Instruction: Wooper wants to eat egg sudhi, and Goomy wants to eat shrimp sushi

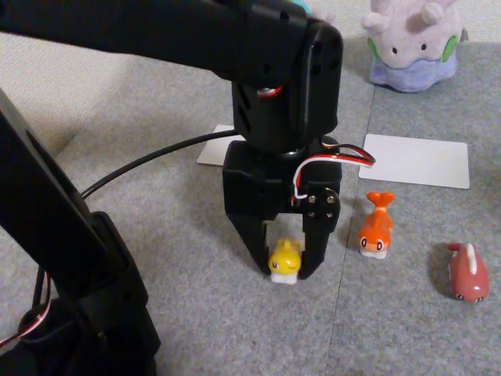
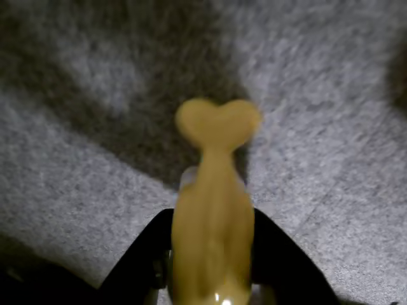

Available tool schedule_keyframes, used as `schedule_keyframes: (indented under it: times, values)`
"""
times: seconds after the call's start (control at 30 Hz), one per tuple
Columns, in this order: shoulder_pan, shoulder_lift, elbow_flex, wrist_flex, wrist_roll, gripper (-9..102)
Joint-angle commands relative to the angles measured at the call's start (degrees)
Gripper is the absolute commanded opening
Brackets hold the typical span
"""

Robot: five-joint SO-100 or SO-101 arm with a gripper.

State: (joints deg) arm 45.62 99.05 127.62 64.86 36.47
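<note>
Gripper [image 1: 286, 262] sat low on the grey carpet [image 1: 180, 258], fingers [image 1: 256, 249] closed snug on both sides of the egg sudhi [image 1: 285, 261], which the wrist view showed tail-up [image 2: 213, 216]. Shrimp sushi [image 1: 376, 227] stood just right of it, a dull red figure [image 1: 467, 272] further right. Two white cards [image 1: 415, 160] lay behind, Goomy [image 1: 412, 43] at the far edge.

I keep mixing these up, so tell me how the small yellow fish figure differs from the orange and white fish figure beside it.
The glossy yellow fish-shaped figure with a white underside is two-toned; the glossy orange fish-shaped figure with a white underside is two-toned too. The yellow one sits between the fingers of the black end effector; the orange one stands free on the grey carpet, to its right in the fixed view. Both are small, with forked tails.
</note>
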Motion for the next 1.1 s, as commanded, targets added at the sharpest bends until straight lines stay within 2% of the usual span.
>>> schedule_keyframes:
  times: [0.0, 0.27, 0.5, 0.63, 0.83, 1.07]
  values:
    - [-0.44, 0.26, -1.67, -0.62, 0.35, 10]
    - [-0.62, 0.35, -1.76, -0.62, 0.53, 4]
    - [-2.64, 2.11, -2.55, -0.35, 1.67, 5]
    - [-9.58, 7.56, -2.64, 0.53, 7.56, 5]
    - [-25.49, 16.26, -2.90, -0.44, 22.41, 7]
    - [-35.86, 9.67, -18.81, 2.02, 38.14, 5]
